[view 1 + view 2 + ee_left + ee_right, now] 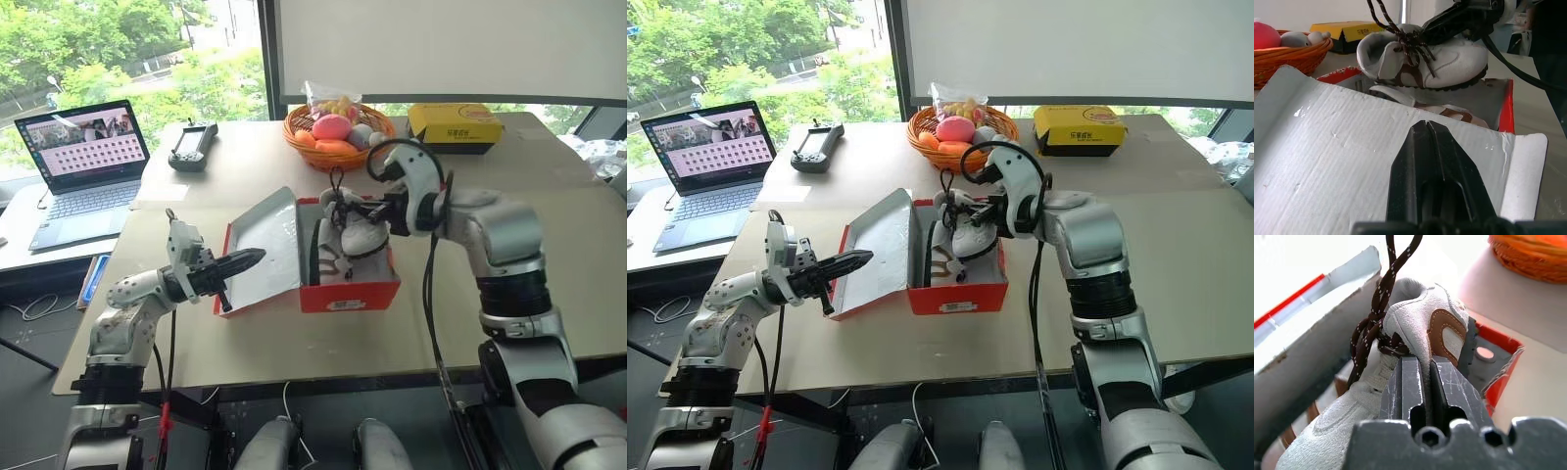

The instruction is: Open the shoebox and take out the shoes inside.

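The red shoebox (349,295) stands open on the table, its lid (265,243) leaning back to the left with the white inside showing. My left gripper (258,257) is shut, and its tip rests against the inside of the lid (1327,161). My right gripper (1422,364) is shut on the side edge of the opening of one white shoe (1415,318) with brown trim and dark laces. That shoe (361,227) hangs tilted just above the box. The other shoe (327,260) lies inside the box, partly hidden under the lifted one.
Behind the shoebox stands an orange basket (338,134) of fruit, and to its right a yellow box (456,125). A laptop (83,162) and a black controller (193,145) lie at the far left. The table's front edge runs just below the shoebox.
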Controlling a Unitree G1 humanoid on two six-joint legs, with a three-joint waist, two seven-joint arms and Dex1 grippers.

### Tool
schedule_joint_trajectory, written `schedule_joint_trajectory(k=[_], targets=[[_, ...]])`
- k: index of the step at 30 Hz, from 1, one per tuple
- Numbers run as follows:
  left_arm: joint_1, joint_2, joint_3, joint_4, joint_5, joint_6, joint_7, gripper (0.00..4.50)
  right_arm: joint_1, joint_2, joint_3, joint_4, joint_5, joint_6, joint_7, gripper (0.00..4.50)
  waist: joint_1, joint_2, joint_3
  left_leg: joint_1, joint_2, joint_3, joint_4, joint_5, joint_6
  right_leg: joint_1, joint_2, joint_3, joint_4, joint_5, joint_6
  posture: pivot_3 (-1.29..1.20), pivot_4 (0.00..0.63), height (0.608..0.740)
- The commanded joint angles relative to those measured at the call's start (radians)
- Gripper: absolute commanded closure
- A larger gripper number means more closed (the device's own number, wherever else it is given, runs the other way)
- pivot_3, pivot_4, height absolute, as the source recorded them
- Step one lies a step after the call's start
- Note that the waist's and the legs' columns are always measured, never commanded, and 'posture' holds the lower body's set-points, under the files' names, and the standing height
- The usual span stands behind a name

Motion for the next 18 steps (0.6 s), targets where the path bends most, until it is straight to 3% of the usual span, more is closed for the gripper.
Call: schedule_joint_trajectory(k=[1, 6, 11, 18], targets=[[-0.019, 0.004, 0.005, -0.025, -0.001, -0.02, 0.0, 4.5, -0.077, -0.006, -0.155, 0.021, 0.067, 0.0, -0.052, 4.42, 0.001, 0.0, 0.0, 0.0, 0.0, 0.0, 0.0, 0.0, 0.0, 0.0, 0.0, 0.0, 0.0, 0.0, 0.0, 0.0, 0.15, 0.74], [-0.019, 0.007, 0.008, -0.027, -0.002, -0.017, 0.003, 4.5, -0.116, -0.08, -0.342, 0.241, 0.072, -0.173, -0.165, 4.42, 0.01, 0.0, 0.0, 0.0, 0.0, 0.0, 0.0, 0.0, 0.0, 0.0, 0.0, -0.001, -0.001, 0.0, 0.0, 0.0, 0.15, 0.74], [-0.022, 0.007, 0.008, -0.025, 0.0, -0.018, 0.006, 4.5, -0.063, -0.198, -0.295, 0.504, -0.021, -0.429, -0.193, 4.42, 0.017, 0.0, 0.001, -0.002, -0.001, 0.001, 0.0, 0.0, 0.0, 0.001, -0.001, -0.001, -0.004, 0.0, 0.001, 0.0, 0.15, 0.74], [-0.02, 0.012, 0.012, -0.024, 0.003, -0.02, 0.01, 4.5, -0.031, -0.27, -0.235, 0.877, -0.137, -0.647, -0.301, 4.42, -0.005, 0.002, 0.002, -0.004, 0.0, 0.002, -0.001, 0.001, 0.001, 0.001, 0.001, 0.002, -0.003, 0.0, -0.001, 0.0, 0.15, 0.74]])
